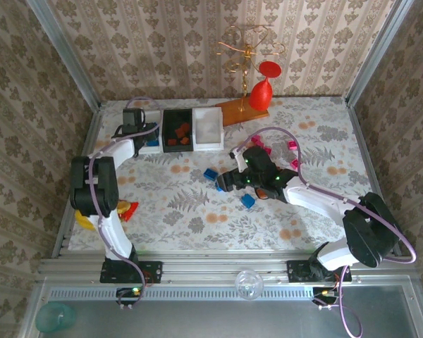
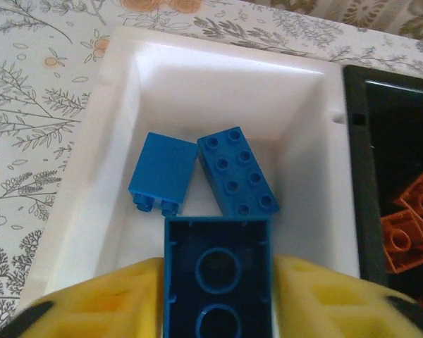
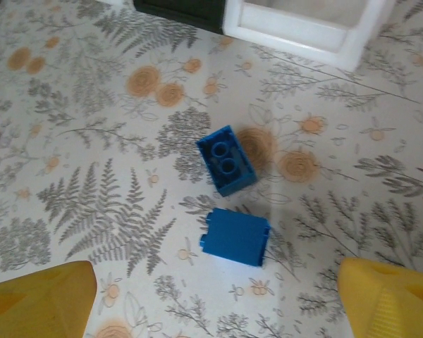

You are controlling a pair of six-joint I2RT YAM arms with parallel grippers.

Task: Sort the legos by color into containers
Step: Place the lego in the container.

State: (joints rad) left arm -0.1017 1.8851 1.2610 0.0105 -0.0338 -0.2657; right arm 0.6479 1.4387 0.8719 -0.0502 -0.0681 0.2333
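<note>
The blue lego (image 2: 217, 278) is pinched between the yellow fingers (image 2: 106, 303) of the left gripper (image 2: 217, 303), hollow underside facing the wrist cam. It hangs right over the left white bin (image 2: 197, 77). Two other blue bricks (image 2: 237, 181) lie on that bin's floor just beside each other, one studs-up and one tipped on its side. Right next door, side against side, is the black bin (image 2: 359, 176) with orange bricks (image 2: 407, 241) in it. In the top view the third container, another white bin (image 1: 206, 116), sits on the black one's far side, so all three line up in a row at the back of the table (image 1: 162, 204).

Out on the floral tablecloth, two loose blue legos (image 3: 227, 160) lie near each other, well apart from the bins. The right gripper (image 3: 211, 310) hovers above them with its fingers (image 3: 39, 299) spread wide and nothing between them. A few magenta bricks (image 1: 292, 145) are scattered just beyond the right arm.

Further out, a red goblet (image 1: 261, 95) is by the wooden base (image 1: 229, 113) with the gold wire stand, to the right of the bins. A yellow banana toy (image 1: 88, 220) lies near the left arm's base.
</note>
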